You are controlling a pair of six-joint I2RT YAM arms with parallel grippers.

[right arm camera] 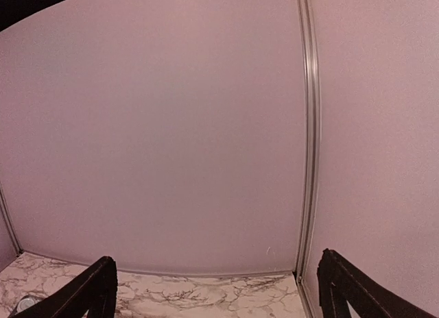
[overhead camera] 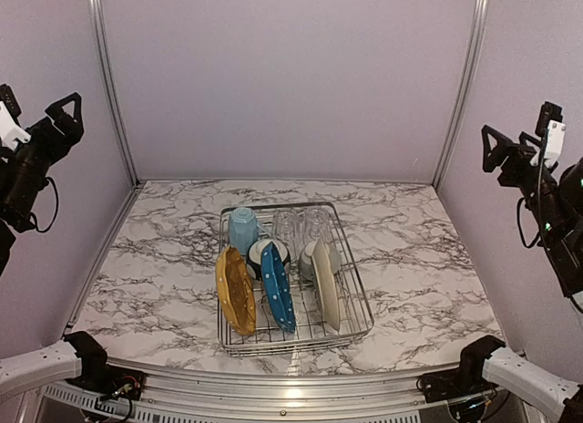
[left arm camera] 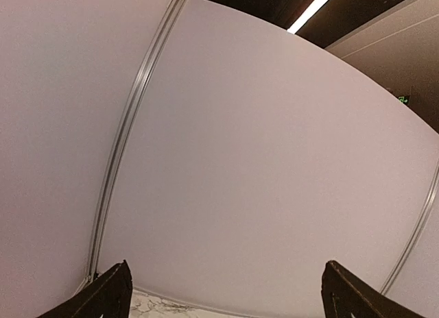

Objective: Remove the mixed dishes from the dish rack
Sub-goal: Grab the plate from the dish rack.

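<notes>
The silver wire dish rack [overhead camera: 357,304] stands mid-table. In it stand on edge a yellow plate [overhead camera: 235,291], a white-dotted blue plate [overhead camera: 278,300] and a beige plate [overhead camera: 327,286]. A light blue mug [overhead camera: 242,230] and two clear glasses [overhead camera: 285,227] [overhead camera: 318,224] sit at its far end. A dark-teal-and-white bowl [overhead camera: 258,252] and a grey-green bowl [overhead camera: 306,262] sit between them. My left gripper [overhead camera: 66,111] is raised high at the far left, open and empty. My right gripper [overhead camera: 499,149] is raised high at the far right, open and empty. Both wrist views face the back wall.
The marble table [overhead camera: 155,268] is enclosed by pale walls with metal corner posts [overhead camera: 109,86] [overhead camera: 463,86]. The arm bases [overhead camera: 86,359] [overhead camera: 478,359] sit at the near corners.
</notes>
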